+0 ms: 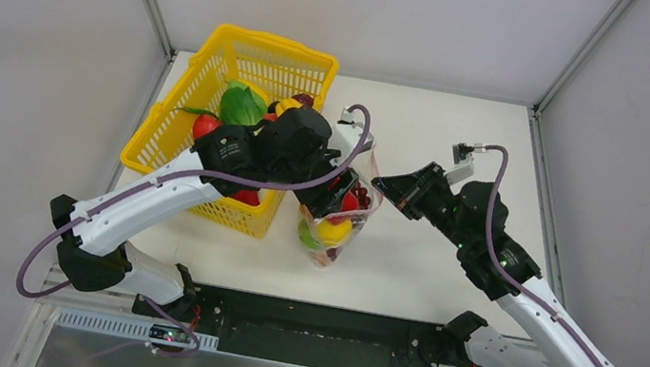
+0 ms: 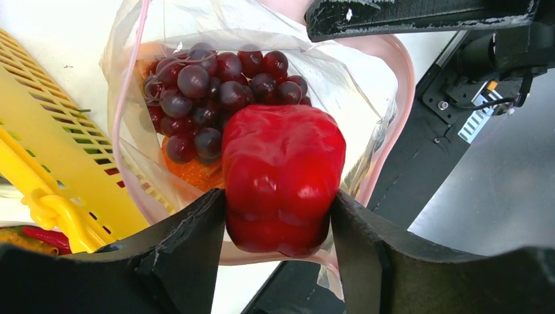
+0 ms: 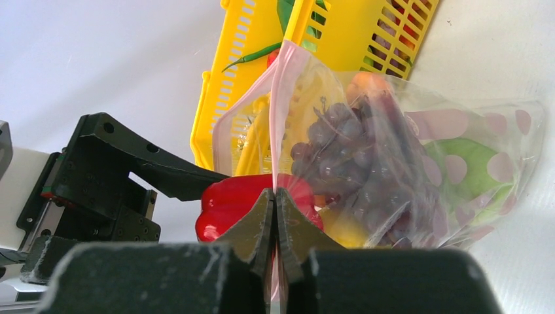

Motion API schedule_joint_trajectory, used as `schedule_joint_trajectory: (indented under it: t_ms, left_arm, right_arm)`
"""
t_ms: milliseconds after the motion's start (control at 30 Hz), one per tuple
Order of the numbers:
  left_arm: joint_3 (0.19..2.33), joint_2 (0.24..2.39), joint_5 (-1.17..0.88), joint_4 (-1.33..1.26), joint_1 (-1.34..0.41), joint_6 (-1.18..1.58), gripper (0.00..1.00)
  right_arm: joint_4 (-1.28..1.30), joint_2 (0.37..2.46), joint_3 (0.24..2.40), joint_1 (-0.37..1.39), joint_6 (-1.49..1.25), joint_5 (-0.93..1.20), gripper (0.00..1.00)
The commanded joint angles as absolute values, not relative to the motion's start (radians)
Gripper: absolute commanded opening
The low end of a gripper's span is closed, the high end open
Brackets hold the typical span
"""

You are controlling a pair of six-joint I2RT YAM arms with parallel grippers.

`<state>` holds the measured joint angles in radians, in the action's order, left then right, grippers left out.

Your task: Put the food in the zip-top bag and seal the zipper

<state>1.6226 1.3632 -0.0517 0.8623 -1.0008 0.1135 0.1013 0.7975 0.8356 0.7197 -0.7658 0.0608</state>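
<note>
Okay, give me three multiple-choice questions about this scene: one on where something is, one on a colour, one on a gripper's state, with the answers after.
1. Where is the bunch of purple toy grapes relative to the clear crinkly plastic bag?
A) inside it
B) underneath it
C) outside, beside it

2. What colour is the plastic toy pepper held by the left gripper?
A) green
B) red
C) yellow

3. The right gripper is:
A) wide open
B) shut on nothing
C) shut on the bag's pink-red mouth strip

Answers:
1 A: the grapes show through the bag's wall and in its open mouth.
2 B: the left wrist view shows it glossy red between the fingers.
3 C: in the right wrist view its fingers meet on the strip.
</note>
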Motion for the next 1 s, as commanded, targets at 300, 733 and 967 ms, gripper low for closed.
schedule_joint_trajectory:
  t_ms: [300,733,967]
  left_arm:
    - [1.565,1.183,0.052,0.765,-1.004,0.129,0.8]
    - [1.556,1.27,-0.035,0.744,-1.004,0.129,0.53]
    - [1.597,1.377,0.159,0.841,-1.021,0.128,0.47]
  right_arm:
    - [0.05,0.782,0.862,0.724,-0.753,0.07,0.03]
    - [0.038,0.815,0.881,0.725,-0.749,0.122,0.03]
    - [0.026,0.81,0.882,0.725,-0.744,0.143,0.03]
